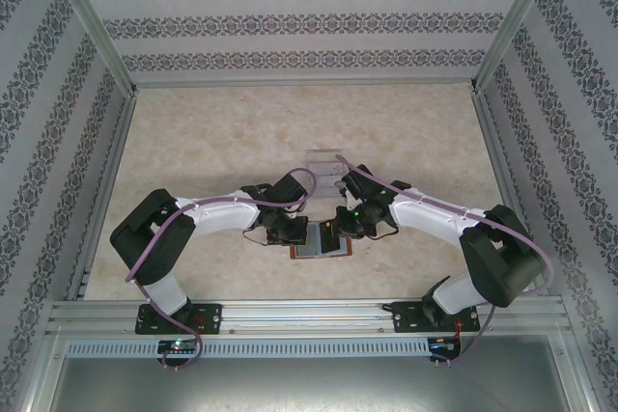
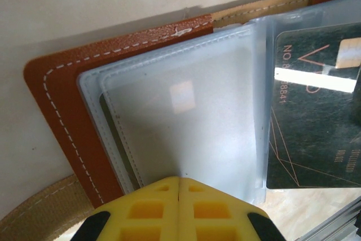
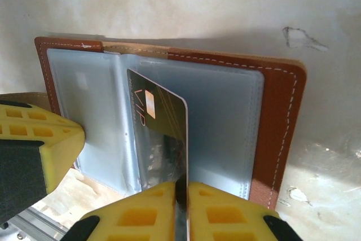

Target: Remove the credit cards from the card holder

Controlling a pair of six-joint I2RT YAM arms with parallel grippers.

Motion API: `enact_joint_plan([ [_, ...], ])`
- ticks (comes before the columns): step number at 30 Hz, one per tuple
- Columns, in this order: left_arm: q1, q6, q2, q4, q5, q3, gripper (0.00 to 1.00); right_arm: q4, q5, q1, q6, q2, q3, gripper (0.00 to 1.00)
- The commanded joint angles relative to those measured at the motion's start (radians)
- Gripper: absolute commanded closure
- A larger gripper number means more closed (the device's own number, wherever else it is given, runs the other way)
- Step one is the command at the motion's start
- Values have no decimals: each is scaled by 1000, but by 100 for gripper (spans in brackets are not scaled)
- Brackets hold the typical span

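Yellow right gripper was slightly open around the dark credit card, which stood on edge straight ahead of its jaws, above the open card holder. Left gripper sat clenched, jaws against a clear sleeve.

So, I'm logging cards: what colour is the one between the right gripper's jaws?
Black card with gold print; clearest in left wrist view.

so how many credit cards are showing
2: a dark rectangular plastic card, sticking up from a sleeve of the open reddish-brown leather card holder, and another showing faintly through the left frosted sleeve. Others may be hidden in the frosted sleeves.
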Motion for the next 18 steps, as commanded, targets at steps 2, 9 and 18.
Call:
enact_joint_plan([
  [2, -11, 20, 26, -84, -71, -18, 100, -9, -12, 16, 24, 1, 33, 83],
  [9, -11, 23, 28, -84, -69, -15, 100, -11, -14, 27, 39, -14, 39, 83],
  [18, -11, 24, 24, -84, -68, -18, 100, -9, -17, 38, 50, -15, 50, 85],
])
